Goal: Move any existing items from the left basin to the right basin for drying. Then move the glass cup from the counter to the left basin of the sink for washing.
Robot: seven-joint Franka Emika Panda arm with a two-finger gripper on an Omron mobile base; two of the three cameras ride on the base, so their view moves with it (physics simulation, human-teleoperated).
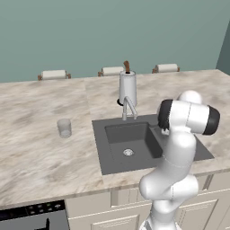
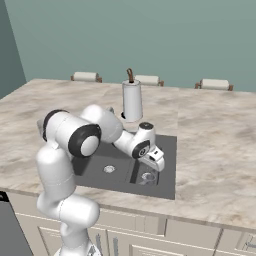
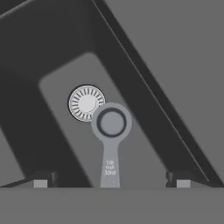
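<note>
Lying: one grey measuring scoop, one glass cup

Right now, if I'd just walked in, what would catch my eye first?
Probably the big white robot arm bending down into the dark grey sink, its claw open above a small grey measuring scoop lying in the narrower basin beside the silver drain. Next, the tall paper towel roll behind the tap, and a clear glass cup standing alone on the marbled counter.

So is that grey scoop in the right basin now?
Yes. The grey scoop lies flat on the right basin floor, beside its drain.
</note>
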